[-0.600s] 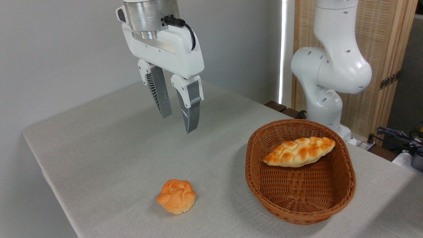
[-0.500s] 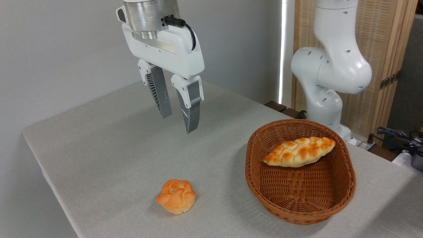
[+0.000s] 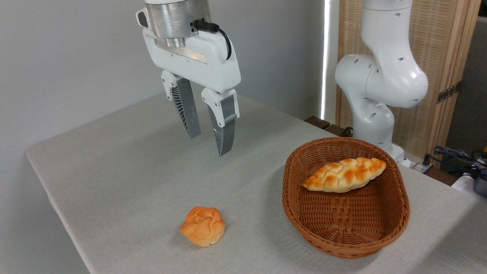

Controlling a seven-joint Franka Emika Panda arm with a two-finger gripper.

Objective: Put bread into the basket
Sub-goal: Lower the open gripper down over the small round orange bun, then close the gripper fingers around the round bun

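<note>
- A table [image 3: 125, 179] under a pale grey cloth fills the single fixed view, with a plain grey wall behind it and a slatted wooden screen [image 3: 445, 49] at the back right.
- The white arm [image 3: 384, 80] rises from its base past the table's far right edge, in front of the screen.
- The gripper [image 3: 210, 145] hangs in the air above the middle of the table, pointing down — its two ribbed grey fingers [image 3: 187, 110] stand apart with nothing between them.
- The bread [image 3: 203, 226], a small round golden-orange bun with a knotted top, sits on the cloth near the table's front edge, well below the gripper and clear of it.
- The basket [image 3: 304, 220], oval brown wicker, stands toward the table's right side, near the bun but not touching it.
- Inside the basket a long braided loaf [image 3: 344, 174] leans against the far wall — one pointed end up by the rim.
</note>
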